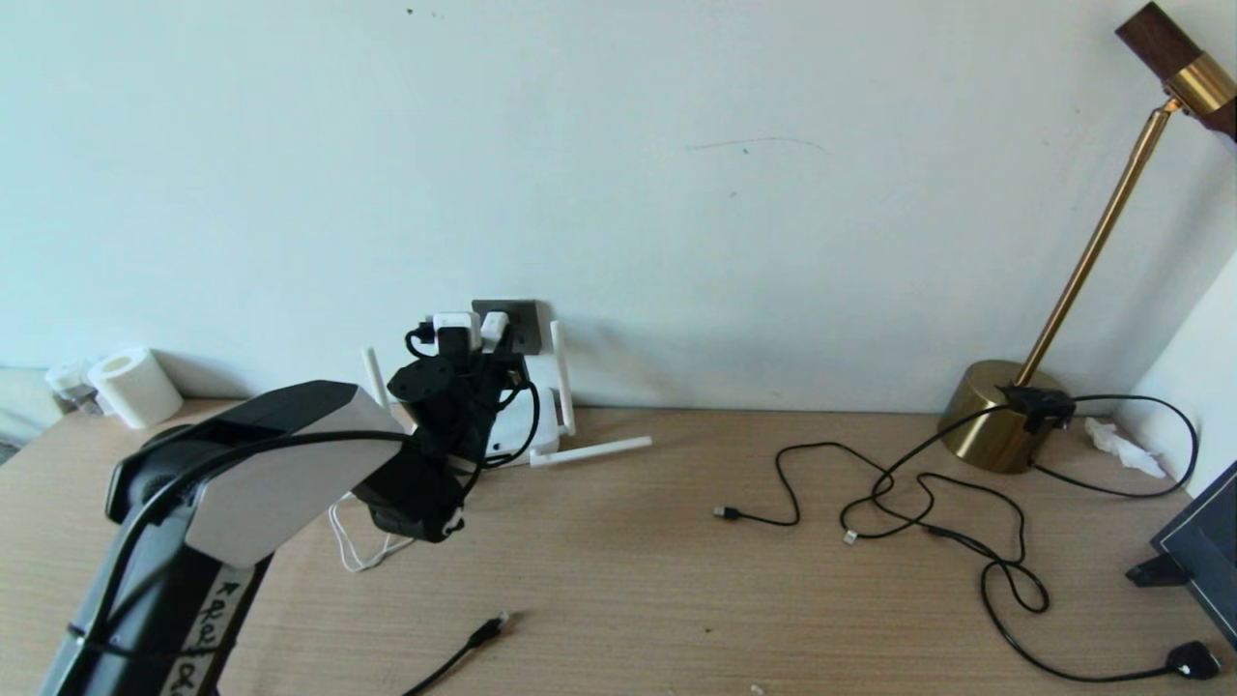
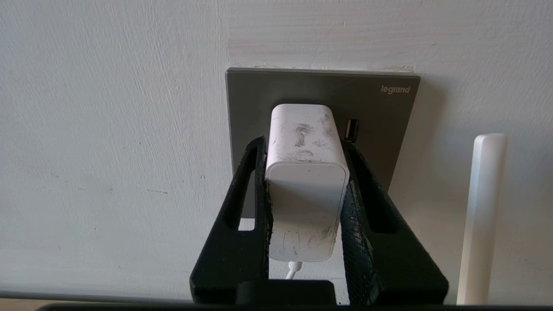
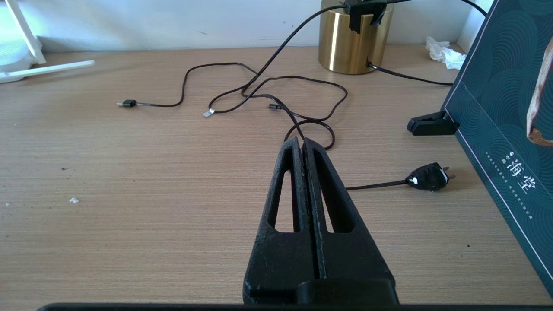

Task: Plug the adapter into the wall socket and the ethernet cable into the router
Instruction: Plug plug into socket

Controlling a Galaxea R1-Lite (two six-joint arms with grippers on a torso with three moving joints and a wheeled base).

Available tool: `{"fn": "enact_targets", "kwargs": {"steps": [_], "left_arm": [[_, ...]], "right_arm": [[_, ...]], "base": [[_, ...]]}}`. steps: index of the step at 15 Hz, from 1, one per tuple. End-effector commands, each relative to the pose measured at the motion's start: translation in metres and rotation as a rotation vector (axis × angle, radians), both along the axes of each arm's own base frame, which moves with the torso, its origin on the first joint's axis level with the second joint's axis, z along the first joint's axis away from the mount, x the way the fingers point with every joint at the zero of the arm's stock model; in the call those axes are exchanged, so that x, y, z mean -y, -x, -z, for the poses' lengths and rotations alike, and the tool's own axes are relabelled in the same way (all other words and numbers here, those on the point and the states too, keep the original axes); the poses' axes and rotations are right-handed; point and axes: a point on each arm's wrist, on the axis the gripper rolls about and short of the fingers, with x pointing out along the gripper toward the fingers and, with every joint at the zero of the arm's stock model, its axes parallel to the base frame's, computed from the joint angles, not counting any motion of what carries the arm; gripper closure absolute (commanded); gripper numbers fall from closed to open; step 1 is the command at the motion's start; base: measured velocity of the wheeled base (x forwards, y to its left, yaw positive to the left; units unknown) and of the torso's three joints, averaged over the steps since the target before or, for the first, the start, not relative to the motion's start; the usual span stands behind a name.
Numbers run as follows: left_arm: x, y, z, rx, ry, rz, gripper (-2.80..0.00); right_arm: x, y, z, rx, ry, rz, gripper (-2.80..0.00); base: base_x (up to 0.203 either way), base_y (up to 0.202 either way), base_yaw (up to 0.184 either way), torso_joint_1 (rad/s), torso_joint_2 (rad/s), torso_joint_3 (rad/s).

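Adapter (image 2: 306,181) clamped in left gripper (image 2: 304,151), pressed against wall socket (image 2: 389,116). Ethernet cable (image 1: 474,643) loose near desk's (image 1: 676,580) front edge, router (image 1: 536,425) unplugged. Right gripper (image 3: 302,144) closed, empty.

L gripper (image 1: 480,332) w/ adapter (image 1: 456,325) at wall socket (image 1: 522,324)

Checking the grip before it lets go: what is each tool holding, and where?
Left tool clamps the adapter by its two sides, at the socket. Right tool holds nothing.
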Motion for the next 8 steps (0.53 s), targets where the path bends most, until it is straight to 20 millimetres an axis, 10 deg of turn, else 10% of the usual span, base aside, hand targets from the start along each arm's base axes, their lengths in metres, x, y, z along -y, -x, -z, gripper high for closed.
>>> {"fn": "enact_targets", "kwargs": {"steps": [1, 8], "left_arm": [[0.0000, 0.0001, 0.0006, 0.005, 0.002, -0.003, 0.00], [-0.0004, -0.0010, 0.0025, 0.004, 0.001, -0.003, 0.00]], "right_arm": [[0.0000, -0.0001, -0.0001, -0.001, 0.000, 0.000, 0.00], [0.0000, -0.0001, -0.0001, -0.001, 0.000, 0.000, 0.00]], "base": [[0.000, 0.000, 0.000, 0.000, 0.00, 0.000], [0.000, 0.000, 0.000, 0.000, 0.00, 0.000]]}}
